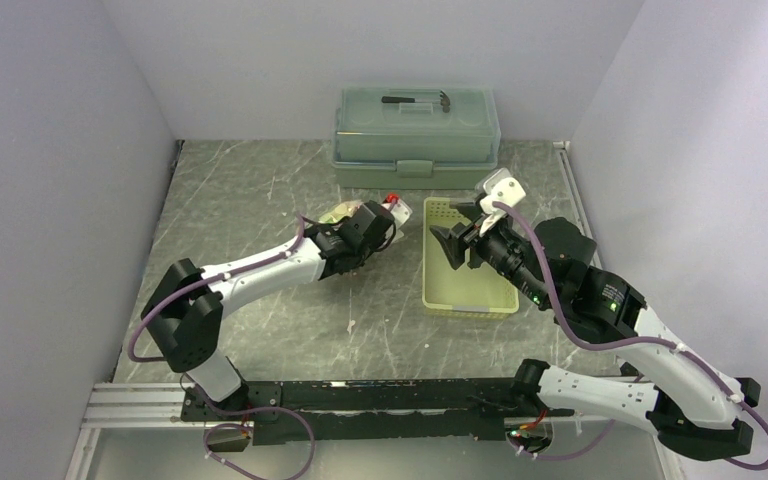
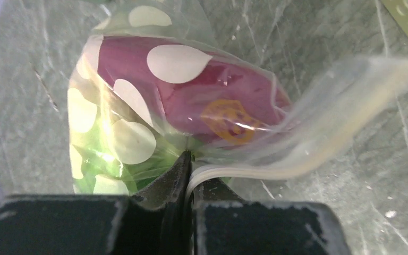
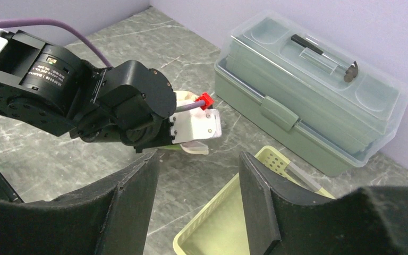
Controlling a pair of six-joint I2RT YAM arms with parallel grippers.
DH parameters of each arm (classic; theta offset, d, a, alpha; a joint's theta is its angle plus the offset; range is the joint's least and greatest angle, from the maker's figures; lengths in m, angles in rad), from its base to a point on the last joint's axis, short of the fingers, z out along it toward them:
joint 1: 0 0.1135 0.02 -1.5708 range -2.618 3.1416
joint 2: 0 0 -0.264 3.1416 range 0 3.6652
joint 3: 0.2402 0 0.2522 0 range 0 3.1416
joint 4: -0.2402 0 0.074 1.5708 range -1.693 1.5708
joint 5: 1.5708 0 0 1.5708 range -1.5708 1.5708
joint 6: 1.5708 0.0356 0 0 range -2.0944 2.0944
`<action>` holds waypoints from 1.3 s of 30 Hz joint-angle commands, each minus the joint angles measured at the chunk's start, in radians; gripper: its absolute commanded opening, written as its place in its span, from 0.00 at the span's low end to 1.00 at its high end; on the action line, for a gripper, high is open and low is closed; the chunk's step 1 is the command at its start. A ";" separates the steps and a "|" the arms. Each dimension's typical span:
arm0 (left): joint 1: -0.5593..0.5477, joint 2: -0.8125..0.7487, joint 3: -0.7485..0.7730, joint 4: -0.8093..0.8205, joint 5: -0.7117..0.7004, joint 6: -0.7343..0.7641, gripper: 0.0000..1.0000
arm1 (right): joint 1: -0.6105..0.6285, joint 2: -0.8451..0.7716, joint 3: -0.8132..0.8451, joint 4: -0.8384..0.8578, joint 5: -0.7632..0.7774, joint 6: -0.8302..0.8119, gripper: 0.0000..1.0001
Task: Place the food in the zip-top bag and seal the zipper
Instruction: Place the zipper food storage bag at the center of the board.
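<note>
The zip-top bag [image 2: 138, 106], clear with white polka dots, lies on the table and fills the left wrist view. Inside it show the magenta-purple root [image 2: 207, 90] and green lettuce [image 2: 93, 178]. The zipper [image 2: 308, 154] runs as a pale strip from the jaws out to the right, lifted and blurred. My left gripper [image 2: 190, 166] is shut on this strip at the bag's mouth. From above, the left gripper [image 1: 375, 232] covers most of the bag [image 1: 340, 212]. My right gripper [image 1: 452, 246] hangs open and empty over the tray, right of the bag.
A pale yellow-green perforated tray [image 1: 465, 300] lies right of the bag, below the right gripper [image 3: 199, 196]. A lidded grey-green box [image 1: 417, 135] stands at the back wall. The left arm's wrist [image 3: 127, 101] fills the upper left of the right wrist view.
</note>
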 commanded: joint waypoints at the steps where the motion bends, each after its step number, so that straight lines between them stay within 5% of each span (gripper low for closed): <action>1: 0.000 -0.019 0.017 -0.071 0.082 -0.177 0.19 | -0.003 -0.006 -0.005 0.013 0.037 -0.018 0.62; 8: -0.002 -0.091 -0.034 -0.074 0.202 -0.306 0.53 | -0.005 0.009 -0.018 0.023 0.037 -0.023 0.68; 18: -0.003 -0.199 -0.105 -0.010 0.376 -0.422 0.85 | -0.011 0.034 -0.039 0.037 0.013 -0.015 0.70; 20: -0.003 -0.224 -0.116 0.005 0.394 -0.433 0.99 | -0.012 0.039 -0.044 0.037 0.012 -0.010 0.71; 32: -0.002 -0.353 -0.116 -0.005 0.391 -0.432 0.99 | -0.038 0.069 -0.081 0.033 0.029 0.039 0.75; 39: 0.061 -0.345 -0.035 -0.159 0.361 -0.453 0.99 | -0.114 0.091 -0.101 0.020 0.013 0.100 0.79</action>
